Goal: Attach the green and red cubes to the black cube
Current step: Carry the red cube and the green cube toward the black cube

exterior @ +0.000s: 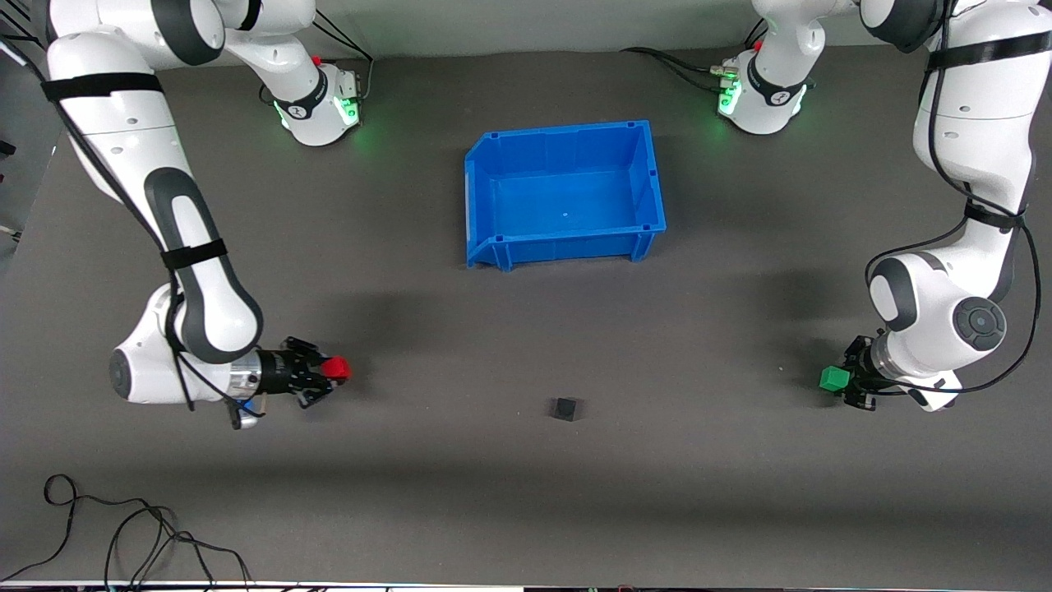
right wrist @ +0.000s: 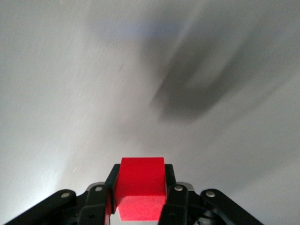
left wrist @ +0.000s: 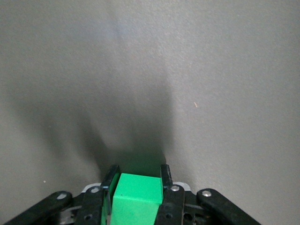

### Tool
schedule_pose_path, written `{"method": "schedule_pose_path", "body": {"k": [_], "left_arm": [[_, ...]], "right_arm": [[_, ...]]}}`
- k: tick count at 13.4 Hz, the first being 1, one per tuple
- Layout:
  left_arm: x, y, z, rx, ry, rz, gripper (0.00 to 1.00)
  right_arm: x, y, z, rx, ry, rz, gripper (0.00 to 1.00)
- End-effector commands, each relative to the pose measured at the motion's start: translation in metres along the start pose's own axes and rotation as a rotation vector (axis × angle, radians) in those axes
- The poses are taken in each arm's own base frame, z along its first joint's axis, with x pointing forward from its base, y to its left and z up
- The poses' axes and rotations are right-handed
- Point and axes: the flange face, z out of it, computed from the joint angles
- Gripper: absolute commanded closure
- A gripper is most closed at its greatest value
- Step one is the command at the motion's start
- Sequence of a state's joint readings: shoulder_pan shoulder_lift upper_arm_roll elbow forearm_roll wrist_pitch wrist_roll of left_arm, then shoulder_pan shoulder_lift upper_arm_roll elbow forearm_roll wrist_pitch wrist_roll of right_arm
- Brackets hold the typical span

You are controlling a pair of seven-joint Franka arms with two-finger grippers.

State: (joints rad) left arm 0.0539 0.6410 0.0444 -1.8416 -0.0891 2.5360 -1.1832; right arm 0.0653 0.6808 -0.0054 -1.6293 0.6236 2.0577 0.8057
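Red cube (exterior: 336,367) and green cube (exterior: 834,378) sit gripped in my right gripper (exterior: 327,372) and left gripper (exterior: 845,382); next I bring both onto the black cube (exterior: 565,409) between them.

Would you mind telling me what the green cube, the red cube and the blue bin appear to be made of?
The small green cube, in the left claw, looks like smooth matte plastic: even colour, clean edges, no grain. The small red cube, in the right claw, has a finer, slightly rough face, so possibly foam or printed plastic. The blue open-topped bin looks like moulded plastic: ribbed rim, faint sheen on its floor.
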Motion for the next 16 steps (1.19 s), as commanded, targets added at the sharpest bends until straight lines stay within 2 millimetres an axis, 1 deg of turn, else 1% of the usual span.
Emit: {"method": "schedule_pose_path", "body": {"k": [1,2,3,4,5,6,7,8,9,10,11,12,13,15,16], "left_arm": [[-0.018,0.022,-0.034,0.015,-0.019,0.007,1.00],[-0.027,0.034,-0.050,0.029,-0.030,-0.046,1.00],[-0.043,0.048,-0.063,0.045,-0.036,-0.120,1.00],[-0.074,0.062,-0.071,0.059,-0.039,-0.174,1.00],[-0.102,0.073,-0.073,0.062,-0.038,-0.237,1.00],[-0.127,0.079,-0.070,0.064,-0.035,-0.290,1.00],[-0.153,0.083,-0.065,0.062,-0.036,-0.324,1.00],[-0.170,0.088,-0.060,0.058,-0.040,-0.356,1.00],[-0.198,0.098,-0.054,0.055,-0.064,-0.376,1.00],[-0.222,0.108,-0.046,0.053,-0.088,-0.394,1.00],[-0.242,0.114,-0.038,0.057,-0.109,-0.418,1.00],[-0.261,0.122,-0.033,0.053,-0.133,-0.435,1.00],[-0.277,0.131,-0.029,0.047,-0.158,-0.452,1.00],[-0.325,0.142,-0.015,0.023,-0.195,-0.425,1.00],[-0.342,0.145,-0.013,-0.009,-0.206,-0.405,1.00]], "right_arm": [[-0.034,-0.020,0.001,0.035,-0.038,0.067,0.94],[-0.043,-0.029,0.003,0.046,-0.042,0.086,0.94],[-0.050,-0.036,0.004,0.067,-0.063,0.114,0.93],[-0.062,-0.043,0.006,0.085,-0.081,0.125,0.91],[-0.073,-0.052,0.011,0.105,-0.080,0.142,0.90],[-0.087,-0.061,0.020,0.120,-0.062,0.159,0.90],[-0.108,-0.069,0.033,0.133,-0.041,0.169,0.90],[-0.128,-0.077,0.044,0.153,-0.021,0.194,0.90],[-0.145,-0.081,0.057,0.164,-0.007,0.221,0.90],[-0.159,-0.085,0.067,0.173,0.003,0.232,0.90],[-0.167,-0.087,0.074,0.180,0.010,0.241,0.90],[-0.169,-0.089,0.075,0.196,0.016,0.262,0.90],[-0.173,-0.093,0.084,0.202,0.028,0.268,0.90],[-0.171,-0.102,0.090,0.216,0.046,0.293,0.90],[-0.168,-0.103,0.091,0.203,0.087,0.279,0.90]]}}
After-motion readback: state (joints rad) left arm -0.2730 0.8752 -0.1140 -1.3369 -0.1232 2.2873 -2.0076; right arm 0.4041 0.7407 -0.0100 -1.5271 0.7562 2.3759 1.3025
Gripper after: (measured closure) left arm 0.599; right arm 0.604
